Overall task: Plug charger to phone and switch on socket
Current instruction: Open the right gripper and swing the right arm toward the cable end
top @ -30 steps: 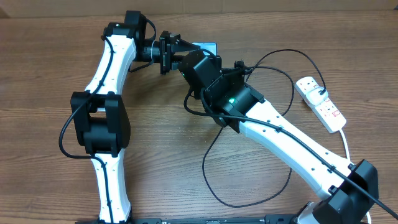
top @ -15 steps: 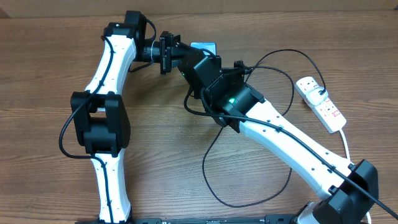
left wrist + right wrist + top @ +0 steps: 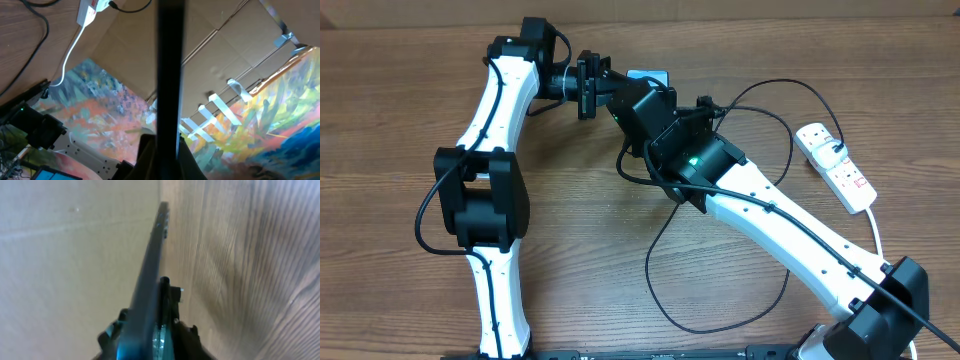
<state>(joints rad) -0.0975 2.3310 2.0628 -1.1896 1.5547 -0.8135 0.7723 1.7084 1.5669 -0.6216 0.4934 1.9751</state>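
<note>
**Overhead.** The phone (image 3: 650,76) is in the upper centre of the frame, raised off the table (image 3: 400,120) and mostly hidden by both wrists. The left gripper (image 3: 592,85) reaches it from the left and the right gripper (image 3: 632,98) from below right, and both are close to it. The charger (image 3: 648,270) loops across the centre. The socket (image 3: 837,165) lies well apart at the right edge.

**Left wrist.** The phone (image 3: 169,75) shows edge-on as a dark bar. Its long axis runs straight up the frame from the jaws, which are pinched on its lower end (the fingers are only dark shapes there). The socket (image 3: 89,11) is at the upper left.

**Right wrist.** The phone (image 3: 149,280) is edge-on again and points to the upper centre. A small black piece (image 3: 164,287), part of a gripper finger, stands just beside its right edge. The jaw state cannot be told. Next the right gripper probably lets go of the phone and leaves it to the left gripper.
</note>
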